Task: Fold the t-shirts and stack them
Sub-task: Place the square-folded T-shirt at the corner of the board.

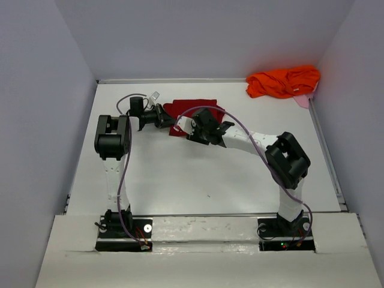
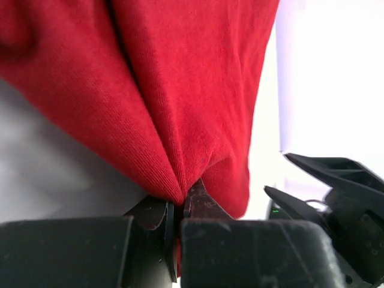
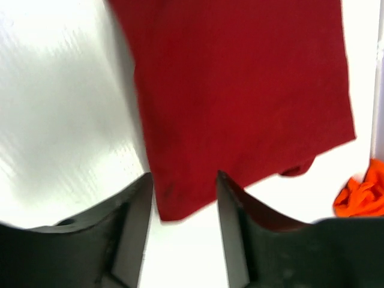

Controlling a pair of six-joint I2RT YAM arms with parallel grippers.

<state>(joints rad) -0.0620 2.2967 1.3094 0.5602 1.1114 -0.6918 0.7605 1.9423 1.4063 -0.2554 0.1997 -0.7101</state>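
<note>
crimson t-shirt (image 1: 198, 110): we see it at the far middle of the table (image 1: 198, 174), gathered into a compact, partly folded shape. Its near left edge sits where the two grippers meet.
cloth, from the left wrist: we find a fold of the red cloth drawn up into a narrow ridge, with the fabric fanning out above it.
cloth, from the right wrist: we see a flat panel with a straight hem and one corner pointing down toward the fingers, lying on the white surface.
left gripper (image 2: 180, 207): we read it as clenched on the crimson t-shirt. Its jaws are pressed together with the ridge of cloth pinched between them.
right gripper (image 3: 183, 180): we see it released. Its two dark fingers stand apart and the shirt's corner lies in the gap between them, ungripped.
grippers together: in the top view we see them just beside each other at the shirt's near left edge, the left arm reaching in from the left and the right arm from the right.
orange t-shirt (image 1: 283, 81): we see it crumpled in a heap at the far right corner of the table, well apart from the crimson one.
pink cloth (image 1: 303, 102): we note a small piece showing at the near right edge of the orange heap.
purple cable (image 1: 123, 174): we see it running along the left arm.
</note>
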